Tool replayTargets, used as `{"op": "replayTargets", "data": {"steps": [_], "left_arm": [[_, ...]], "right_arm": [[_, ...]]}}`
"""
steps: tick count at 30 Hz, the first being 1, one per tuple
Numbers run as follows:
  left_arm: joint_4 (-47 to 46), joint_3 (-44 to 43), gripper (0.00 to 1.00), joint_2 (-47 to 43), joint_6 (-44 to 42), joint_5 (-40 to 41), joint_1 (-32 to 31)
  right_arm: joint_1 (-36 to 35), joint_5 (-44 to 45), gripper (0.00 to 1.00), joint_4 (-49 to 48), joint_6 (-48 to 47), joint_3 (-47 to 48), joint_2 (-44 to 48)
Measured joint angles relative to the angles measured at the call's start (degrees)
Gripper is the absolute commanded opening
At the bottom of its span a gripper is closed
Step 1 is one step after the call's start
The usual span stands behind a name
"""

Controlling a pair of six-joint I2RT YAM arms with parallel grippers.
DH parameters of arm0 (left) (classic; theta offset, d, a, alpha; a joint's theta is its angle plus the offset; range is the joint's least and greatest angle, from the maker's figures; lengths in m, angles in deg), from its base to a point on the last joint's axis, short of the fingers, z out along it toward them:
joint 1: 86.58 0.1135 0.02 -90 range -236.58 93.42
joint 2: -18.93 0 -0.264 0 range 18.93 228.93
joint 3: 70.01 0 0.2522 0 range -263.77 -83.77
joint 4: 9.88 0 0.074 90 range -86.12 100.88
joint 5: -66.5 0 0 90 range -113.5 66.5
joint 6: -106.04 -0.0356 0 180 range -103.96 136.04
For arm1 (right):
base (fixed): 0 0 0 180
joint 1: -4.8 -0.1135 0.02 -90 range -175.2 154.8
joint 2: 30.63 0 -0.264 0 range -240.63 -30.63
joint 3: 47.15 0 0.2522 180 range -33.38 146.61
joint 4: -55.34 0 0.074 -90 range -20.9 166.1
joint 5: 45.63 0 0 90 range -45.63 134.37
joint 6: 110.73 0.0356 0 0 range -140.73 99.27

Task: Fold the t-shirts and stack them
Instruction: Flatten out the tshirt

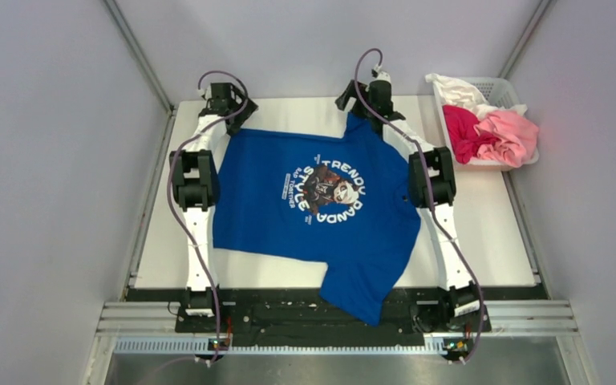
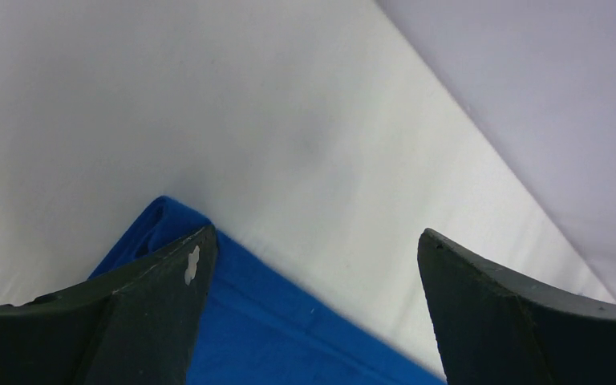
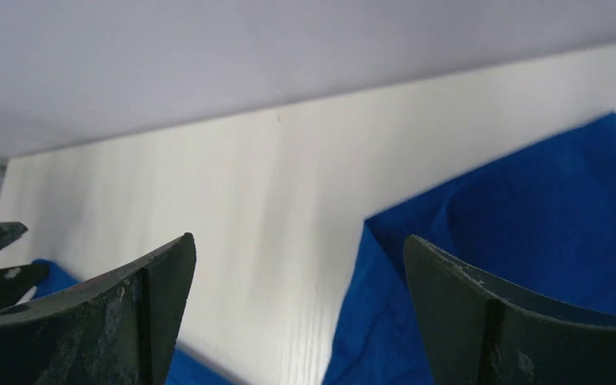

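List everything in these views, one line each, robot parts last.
blue t-shirt: one, royal blue with a panda print, spread across the table, one part draped over the near edge
magenta t-shirt: one, magenta, bunched in the basket
pink t-shirt: one, pale pink, bunched in the basket
white t-shirt: one, white, over the basket's far rim
basket: one, white lattice, far right corner
table: one, white
left gripper: one, black, open, at the shirt's far left corner
right gripper: one, black, open, at the shirt's far right corner

- One blue t-shirt (image 1: 289, 216).
- Three at two o'clock: one white tee (image 1: 453, 87), one magenta tee (image 1: 459, 130), one pale pink tee (image 1: 515, 135) (as I make out).
- One basket (image 1: 504, 87).
- Left gripper (image 1: 223, 98), right gripper (image 1: 375, 88): my two.
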Motion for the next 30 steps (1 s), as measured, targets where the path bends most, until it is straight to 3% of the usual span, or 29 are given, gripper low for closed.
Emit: {"op": "replayTargets", "data": {"steps": [7, 13, 17, 24, 27, 30], "left_arm": [[-7.2, -7.4, 0.99, 6.3, 4.9, 1.6, 0.0], [-7.5, -9.0, 0.99, 6.2, 4.5, 3.2, 0.5], [-4.0, 0.4, 0.99, -2.6, 0.1, 7.5, -0.1], [0.9, 23.7, 0.99, -28.8, -7.1, 14.0, -5.7], [0.6, 34.4, 0.99, -36.9, -7.1, 11.3, -8.0], [0.2, 42.9, 0.99, -38.8, -6.6, 7.1, -8.6]], "right_arm": [[0.0, 0.2, 0.99, -4.7, -1.0, 3.6, -2.3], [0.0, 3.1, 0.99, -2.3, -7.6, -17.5, 12.2], [0.0, 5.6, 0.99, 2.2, -10.3, -28.2, 24.7], [-0.9, 8.9, 0.99, 4.1, -8.7, -50.5, 48.5], [-1.8, 8.5, 0.99, 5.1, -7.1, -57.5, 51.0], [-2.4, 8.3, 0.99, 8.1, -5.6, -61.2, 49.1]]}}
